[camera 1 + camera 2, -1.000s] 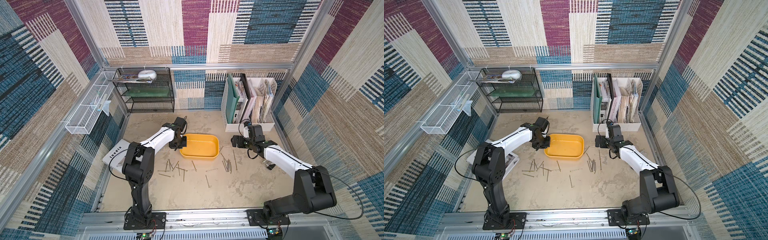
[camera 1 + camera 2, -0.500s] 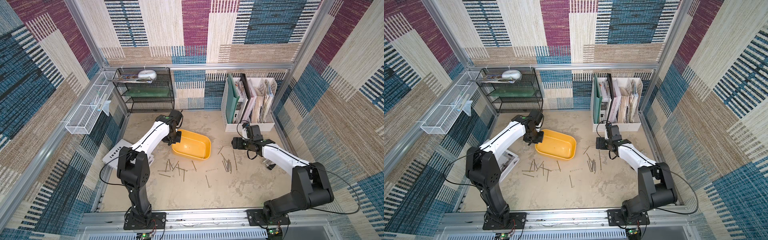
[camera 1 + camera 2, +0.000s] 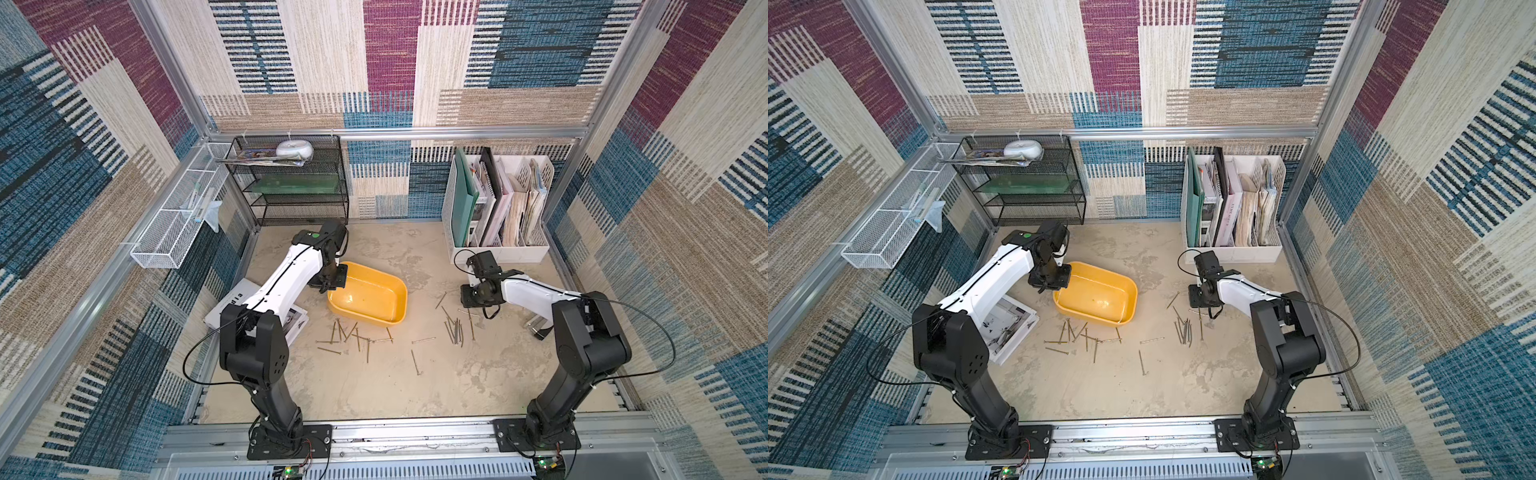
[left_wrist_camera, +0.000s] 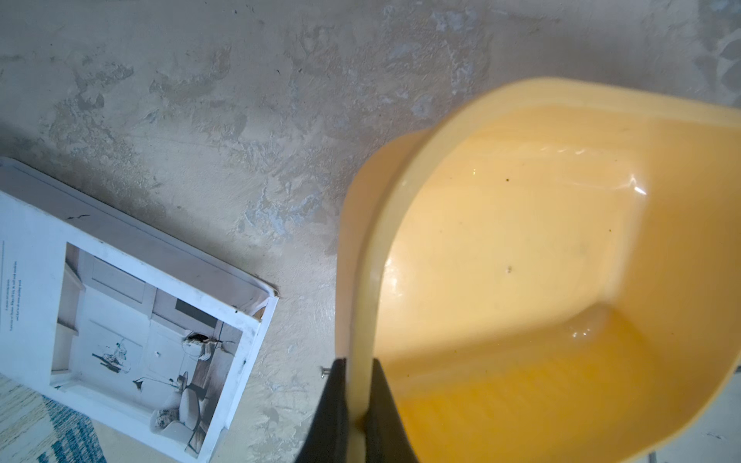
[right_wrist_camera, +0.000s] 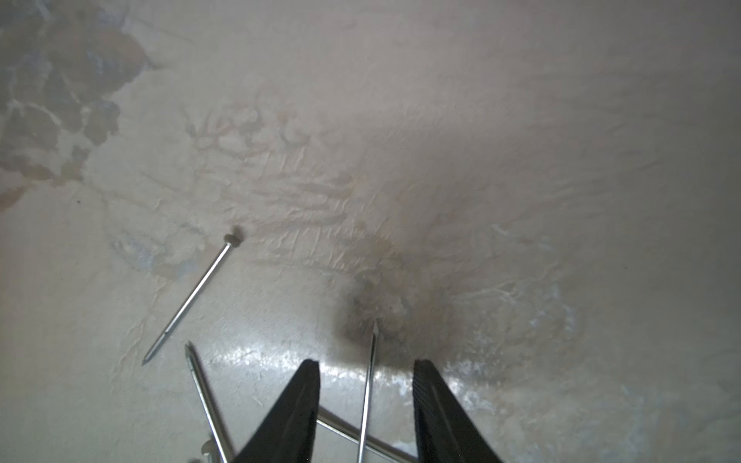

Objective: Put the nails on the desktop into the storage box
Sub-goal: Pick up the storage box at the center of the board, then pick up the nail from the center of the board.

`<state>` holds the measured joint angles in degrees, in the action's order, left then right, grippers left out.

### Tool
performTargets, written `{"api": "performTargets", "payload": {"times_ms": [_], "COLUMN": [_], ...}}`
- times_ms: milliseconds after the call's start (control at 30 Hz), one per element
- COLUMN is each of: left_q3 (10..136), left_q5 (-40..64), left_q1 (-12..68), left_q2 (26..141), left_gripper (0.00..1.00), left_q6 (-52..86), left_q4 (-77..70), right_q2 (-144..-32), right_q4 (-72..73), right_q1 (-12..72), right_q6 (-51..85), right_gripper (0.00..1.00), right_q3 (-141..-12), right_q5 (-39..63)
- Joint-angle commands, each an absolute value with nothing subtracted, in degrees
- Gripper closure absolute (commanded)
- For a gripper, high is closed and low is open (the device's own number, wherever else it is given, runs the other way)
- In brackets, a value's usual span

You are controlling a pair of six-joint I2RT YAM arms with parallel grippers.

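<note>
In both top views the box sits skewed mid-desktop, with no nails inside. The left gripper is at its upper-left corner. The nails lie in two scatters, one below the box and one right of centre. The right gripper hangs low at the right scatter's upper end, so the right arm is nearer.

Left wrist view: the left gripper is clamped on the box wall, one finger inside and one outside. The box interior, at right, is bare. A magazine lies lower left.

Right wrist view: the right gripper stands partly apart, straddling one nail without touching it. The nail's long axis runs up the frame, in line with the fingers, so closing should pinch its shaft crosswise. Other nails lie to its left.
</note>
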<state>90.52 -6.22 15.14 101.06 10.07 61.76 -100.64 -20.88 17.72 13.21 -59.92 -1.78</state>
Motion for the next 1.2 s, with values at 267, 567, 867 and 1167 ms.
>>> {"api": "performTargets", "payload": {"times_ms": [267,567,867,1167], "left_q3": [87.6,85.6,83.2,82.6], "left_q5": [-3.3,-2.7,-2.1,-0.5], "left_q1": [14.4,14.3,14.1,13.5], "left_q2": [99.5,98.5,98.5,98.7], "left_gripper": [1.00,1.00,1.00,1.00], "left_q6": [9.4,9.3,9.3,9.1], "left_q4": [58.8,57.4,55.7,54.7], "right_q2": [-105.8,-105.0,-103.0,-103.6], "right_q4": [-22.8,-26.2,-28.6,-33.5], "right_q1": [19.1,20.2,20.9,20.9], "right_q6": [15.7,17.1,18.2,17.1], "right_gripper": [0.72,0.73,0.71,0.75], "right_q3": [-61.8,-61.5,-59.1,-59.9], "right_q5": [-5.6,-7.2,-5.9,-4.8]}}
